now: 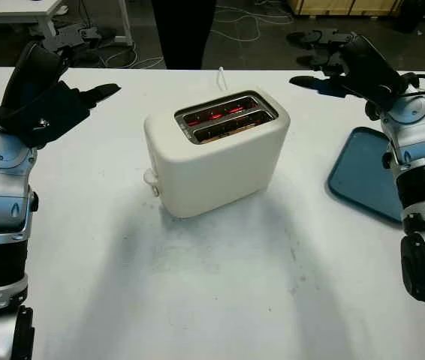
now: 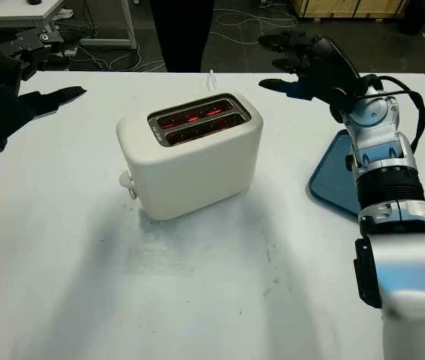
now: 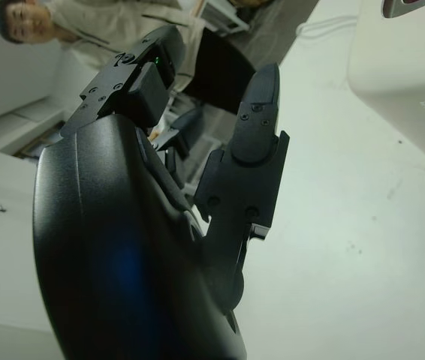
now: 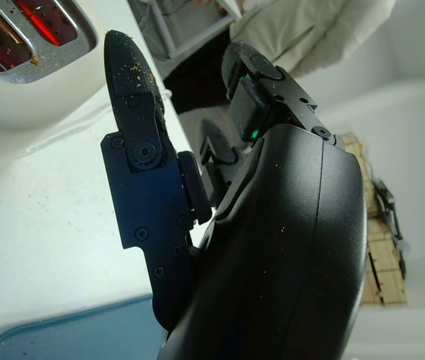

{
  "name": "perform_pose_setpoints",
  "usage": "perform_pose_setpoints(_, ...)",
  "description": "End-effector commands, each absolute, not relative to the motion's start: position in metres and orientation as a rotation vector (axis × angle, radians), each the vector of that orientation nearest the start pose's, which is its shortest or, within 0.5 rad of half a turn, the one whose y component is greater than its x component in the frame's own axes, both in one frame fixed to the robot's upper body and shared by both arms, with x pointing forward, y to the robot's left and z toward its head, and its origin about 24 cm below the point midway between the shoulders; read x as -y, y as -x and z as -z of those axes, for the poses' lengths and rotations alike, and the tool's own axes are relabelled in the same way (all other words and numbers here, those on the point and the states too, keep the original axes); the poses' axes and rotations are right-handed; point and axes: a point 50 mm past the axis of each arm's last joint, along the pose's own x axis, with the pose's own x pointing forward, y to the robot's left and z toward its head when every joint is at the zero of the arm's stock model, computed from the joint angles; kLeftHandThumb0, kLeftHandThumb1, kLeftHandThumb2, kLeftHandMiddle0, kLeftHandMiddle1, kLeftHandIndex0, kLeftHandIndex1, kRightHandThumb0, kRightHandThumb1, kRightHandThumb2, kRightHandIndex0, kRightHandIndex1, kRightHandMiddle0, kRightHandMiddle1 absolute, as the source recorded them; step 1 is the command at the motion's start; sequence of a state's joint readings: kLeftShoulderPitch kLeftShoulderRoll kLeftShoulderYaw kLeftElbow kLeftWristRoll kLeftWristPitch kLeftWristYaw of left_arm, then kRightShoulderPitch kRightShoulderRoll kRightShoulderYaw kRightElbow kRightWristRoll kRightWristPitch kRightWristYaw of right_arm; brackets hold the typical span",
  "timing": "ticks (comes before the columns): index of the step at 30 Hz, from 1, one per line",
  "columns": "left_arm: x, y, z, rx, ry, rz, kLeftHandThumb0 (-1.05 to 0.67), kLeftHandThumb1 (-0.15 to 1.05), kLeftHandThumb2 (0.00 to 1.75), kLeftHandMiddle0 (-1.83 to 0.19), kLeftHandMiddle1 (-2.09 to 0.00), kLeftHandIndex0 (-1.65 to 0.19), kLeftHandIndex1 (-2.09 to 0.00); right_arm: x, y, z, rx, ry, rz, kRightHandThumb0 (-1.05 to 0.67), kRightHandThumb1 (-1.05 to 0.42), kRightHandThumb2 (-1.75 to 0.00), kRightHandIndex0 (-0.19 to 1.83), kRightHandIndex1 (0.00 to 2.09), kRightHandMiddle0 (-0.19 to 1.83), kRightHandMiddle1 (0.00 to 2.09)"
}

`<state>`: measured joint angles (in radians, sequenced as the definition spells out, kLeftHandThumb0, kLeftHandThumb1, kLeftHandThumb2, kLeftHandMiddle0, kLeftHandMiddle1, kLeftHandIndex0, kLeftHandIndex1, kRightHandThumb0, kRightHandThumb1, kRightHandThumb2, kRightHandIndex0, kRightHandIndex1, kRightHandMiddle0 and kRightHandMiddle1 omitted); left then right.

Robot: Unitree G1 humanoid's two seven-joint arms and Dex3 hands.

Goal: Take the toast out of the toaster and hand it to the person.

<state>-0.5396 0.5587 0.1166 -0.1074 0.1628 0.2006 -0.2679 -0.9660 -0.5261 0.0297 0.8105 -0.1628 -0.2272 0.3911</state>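
A cream two-slot toaster (image 1: 216,154) stands in the middle of the white table (image 1: 197,285), its slots (image 1: 226,118) glowing red inside. I cannot make out toast in the slots. My left hand (image 1: 70,101) hovers open above the table's far left, well apart from the toaster. My right hand (image 1: 333,71) is raised open at the far right, above the table's back edge. A person in dark trousers (image 1: 184,30) stands behind the table; a light jacket (image 4: 310,30) appears in the right wrist view.
A blue tray (image 1: 363,176) lies at the right, beside my right forearm. The toaster's white cord (image 1: 221,75) runs off the back edge. Cables and desk legs (image 1: 100,37) lie on the floor beyond the table.
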Motion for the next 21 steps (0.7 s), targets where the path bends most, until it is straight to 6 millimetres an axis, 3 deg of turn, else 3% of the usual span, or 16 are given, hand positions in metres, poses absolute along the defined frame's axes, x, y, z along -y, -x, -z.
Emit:
perform_pose_setpoints(1, -0.2213, -0.3117, -0.2339, 0.386, -0.714, 0.052, -0.28, 0.92, 0.06, -0.11, -0.93, -0.4, -0.25, 0.2157, -0.3934, -0.2105, 0.249, 0.693, -0.267, -0.65, -0.92, -0.09, 0.55, 0.0, 0.52, 0.0)
perform_pose_setpoints(21, -0.2205, -0.3123, -0.2368, 0.389, -0.73, 0.061, -0.26, 0.92, 0.05, -0.1, -0.94, -0.39, -0.27, 0.2152, -0.393, -0.2108, 0.247, 0.7, -0.265, -0.63, -0.92, -0.08, 0.56, 0.01, 0.52, 0.0)
